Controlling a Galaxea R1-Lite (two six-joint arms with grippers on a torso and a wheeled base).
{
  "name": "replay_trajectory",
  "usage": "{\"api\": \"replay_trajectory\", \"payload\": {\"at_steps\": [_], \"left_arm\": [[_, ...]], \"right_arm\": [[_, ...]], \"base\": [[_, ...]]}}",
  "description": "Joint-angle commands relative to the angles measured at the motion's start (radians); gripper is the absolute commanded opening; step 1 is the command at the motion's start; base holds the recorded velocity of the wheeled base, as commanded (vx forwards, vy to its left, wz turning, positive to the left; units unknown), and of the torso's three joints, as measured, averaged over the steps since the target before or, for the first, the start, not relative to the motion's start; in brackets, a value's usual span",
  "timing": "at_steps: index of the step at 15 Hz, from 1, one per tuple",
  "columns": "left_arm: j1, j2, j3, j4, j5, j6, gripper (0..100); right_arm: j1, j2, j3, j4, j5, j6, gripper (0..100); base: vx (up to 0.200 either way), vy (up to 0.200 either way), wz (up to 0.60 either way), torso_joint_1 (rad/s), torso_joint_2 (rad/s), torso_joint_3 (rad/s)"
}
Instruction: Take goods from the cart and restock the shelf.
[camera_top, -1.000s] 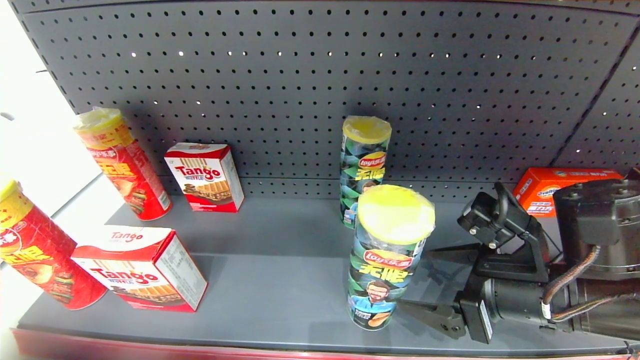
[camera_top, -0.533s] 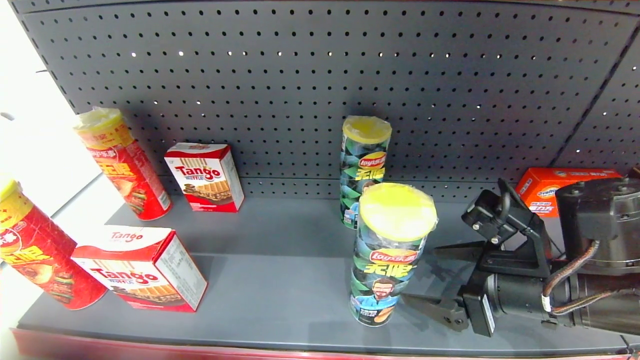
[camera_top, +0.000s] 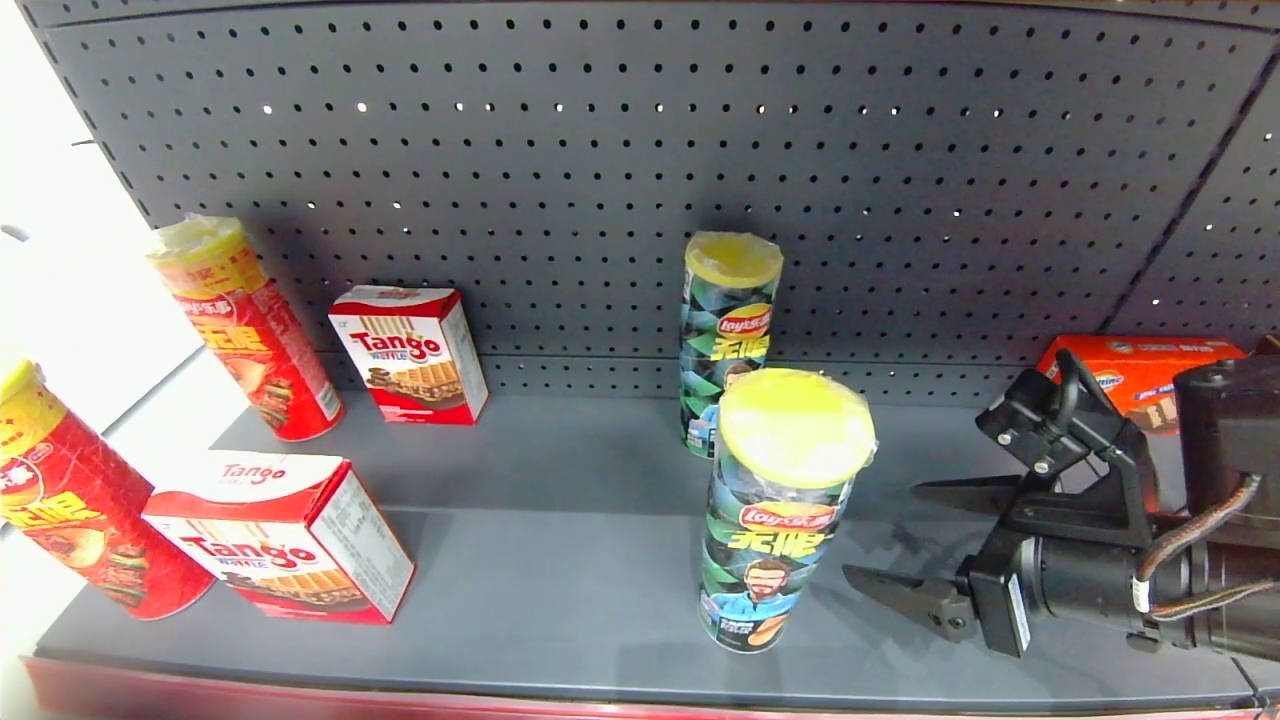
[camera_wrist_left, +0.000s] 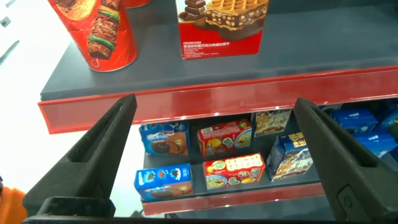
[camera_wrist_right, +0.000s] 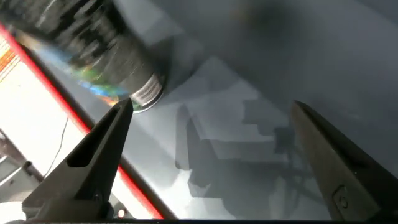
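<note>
A green chips can with a yellow lid stands upright near the front of the grey shelf. A second, matching can stands behind it by the back wall. My right gripper is open just to the right of the front can, apart from it, with nothing between its fingers. In the right wrist view the can lies beyond one finger of that open gripper. My left gripper is open and empty below the shelf's red front edge.
Two red chips cans and two red wafer boxes fill the shelf's left side. An orange box sits at the back right. Small boxed goods line the lower shelves. Pegboard closes the back.
My right gripper has drawn back to the right, away from the front green can, which stays standing where it was.
</note>
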Motion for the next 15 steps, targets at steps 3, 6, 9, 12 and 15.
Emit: {"api": "replay_trajectory", "payload": {"at_steps": [3, 6, 9, 12, 15], "left_arm": [[0.0, 0.001, 0.0, 0.0, 0.002, -0.001, 100], [0.0, 0.001, 0.002, 0.0, 0.002, -0.001, 100], [0.0, 0.001, 0.0, 0.0, 0.002, -0.001, 100], [0.0, 0.001, 0.0, 0.0, 0.0, -0.001, 100], [0.0, 0.001, 0.0, 0.0, 0.0, -0.001, 100]], "right_arm": [[0.002, 0.04, -0.042, 0.001, -0.025, 0.0, 100], [0.015, 0.041, -0.039, 0.001, -0.025, 0.0, 100], [0.031, 0.063, -0.051, 0.0, -0.025, 0.0, 100], [0.044, 0.089, -0.074, 0.0, -0.025, -0.002, 100], [0.042, 0.079, -0.065, 0.0, -0.025, -0.002, 100]], "base": [[0.0, 0.0, 0.0, 0.0, 0.0, 0.0], [0.0, 0.0, 0.0, 0.0, 0.0, 0.0], [0.0, 0.0, 0.0, 0.0, 0.0, 0.0], [0.0, 0.0, 0.0, 0.0, 0.0, 0.0], [0.0, 0.0, 0.0, 0.0, 0.0, 0.0]]}}
